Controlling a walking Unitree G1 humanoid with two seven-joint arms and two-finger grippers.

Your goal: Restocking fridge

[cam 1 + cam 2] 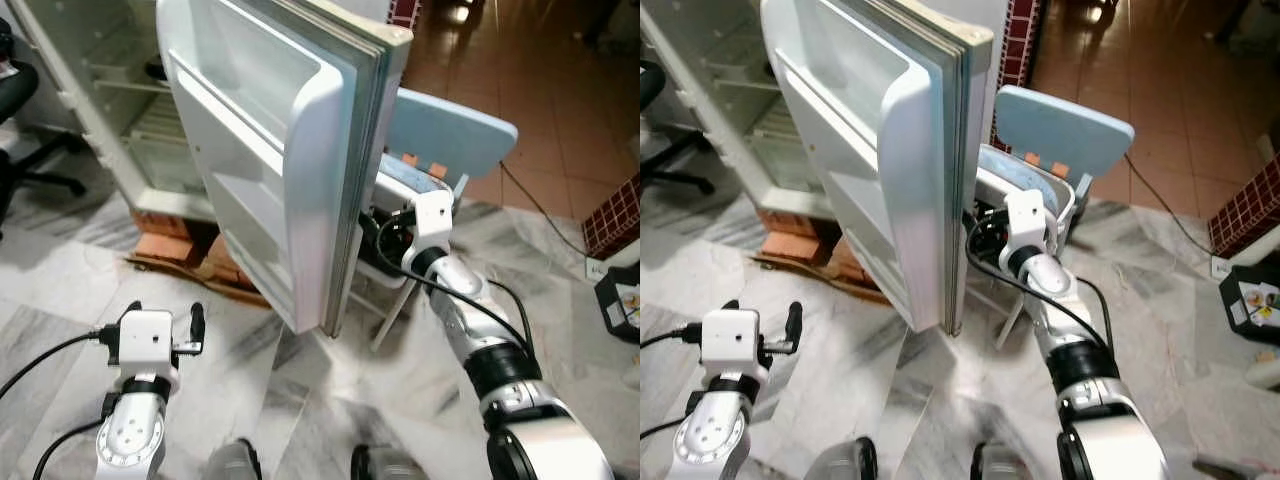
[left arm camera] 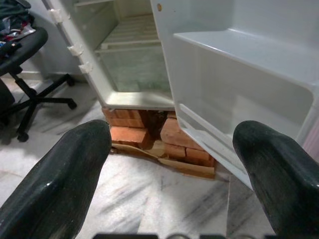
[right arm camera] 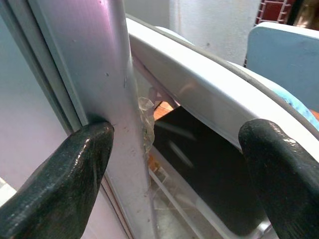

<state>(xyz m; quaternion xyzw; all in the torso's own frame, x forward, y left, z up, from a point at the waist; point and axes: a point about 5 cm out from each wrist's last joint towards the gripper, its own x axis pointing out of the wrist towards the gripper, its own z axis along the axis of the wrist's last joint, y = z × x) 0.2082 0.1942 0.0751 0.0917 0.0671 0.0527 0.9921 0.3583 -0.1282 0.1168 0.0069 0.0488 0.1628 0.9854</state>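
Marble floor [image 1: 300, 390], blue chair [image 1: 450, 135], bricks [image 2: 174, 142].

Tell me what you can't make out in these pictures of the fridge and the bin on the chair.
- Bin contents on the chair: eye views, hidden behind the fridge door.
- Right gripper fingertips: eye views, behind the door edge.
- Fridge upper shelves: cut off by the frame top.
- Left gripper idles open, low.

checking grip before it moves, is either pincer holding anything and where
Nothing is held. Right pincer is open at the fridge door outer edge; left pincer is open and empty.
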